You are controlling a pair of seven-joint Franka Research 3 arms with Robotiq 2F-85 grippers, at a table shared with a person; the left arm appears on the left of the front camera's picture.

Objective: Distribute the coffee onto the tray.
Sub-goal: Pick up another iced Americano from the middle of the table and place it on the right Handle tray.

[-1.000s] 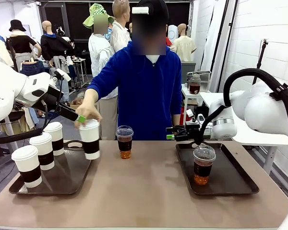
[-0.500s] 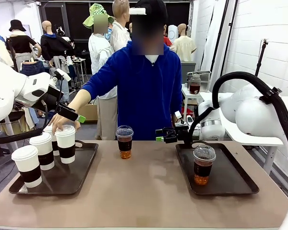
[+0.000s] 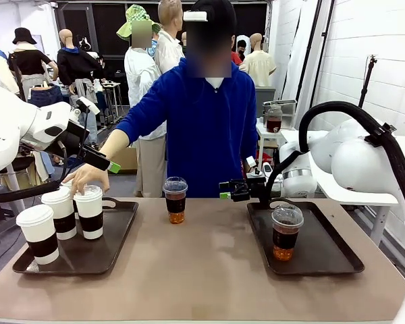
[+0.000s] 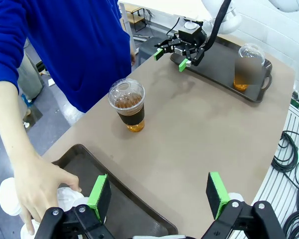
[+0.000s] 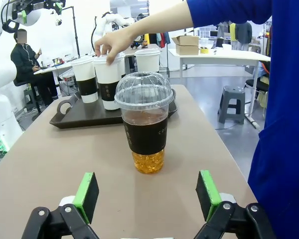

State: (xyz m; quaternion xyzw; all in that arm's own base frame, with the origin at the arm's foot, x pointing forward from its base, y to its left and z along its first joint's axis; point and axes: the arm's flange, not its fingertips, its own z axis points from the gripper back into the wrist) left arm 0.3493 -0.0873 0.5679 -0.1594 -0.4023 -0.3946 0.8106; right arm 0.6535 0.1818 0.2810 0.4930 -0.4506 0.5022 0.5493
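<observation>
Several white lidded paper cups with brown sleeves stand on the left tray. The person's hand rests on the lid of one cup. A clear lidded cup of brown drink stands on the bare table at the far middle. Another clear cup sits on the right tray. My right gripper is open and level with the middle cup, a short way to its right. My left gripper hangs open above the left tray, just over the person's hand.
The person in a blue sweater stands at the far edge and reaches over the left tray. Bare tabletop lies between the two trays. The right tray has bare room around its one cup.
The person carried a white cup from the left tray's right edge in over the tray and set it down beside the others. My right gripper slid left toward the middle clear cup, then held.
</observation>
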